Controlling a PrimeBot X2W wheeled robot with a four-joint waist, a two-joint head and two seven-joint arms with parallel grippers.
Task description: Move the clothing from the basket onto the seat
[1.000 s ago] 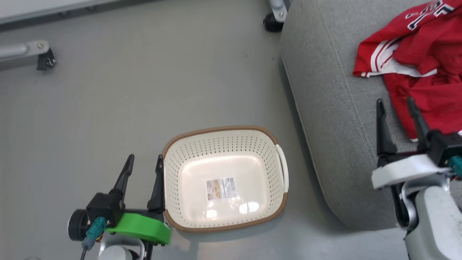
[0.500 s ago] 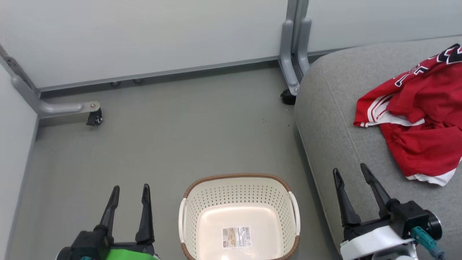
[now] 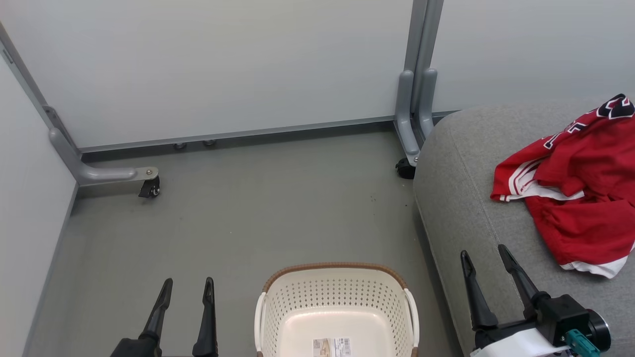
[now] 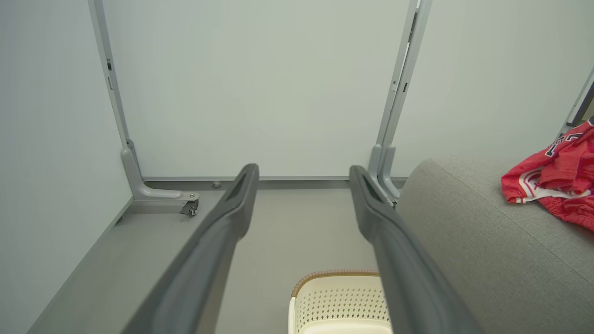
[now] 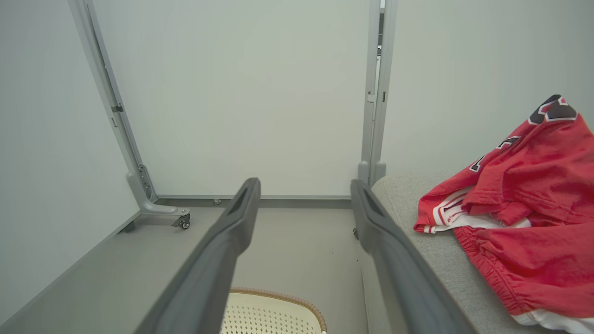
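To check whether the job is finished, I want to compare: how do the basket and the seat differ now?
The basket is cream perforated plastic with a brown rim; the seat is grey fabric with a stitched seam. The basket, as far as it shows, holds just a label; the seat bears the red clothing. The seat is much the larger. Both have rounded corners.

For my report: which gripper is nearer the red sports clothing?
Right. The right gripper is at the grey fabric seat, near the clothing; the left gripper is to the left of the cream plastic basket.
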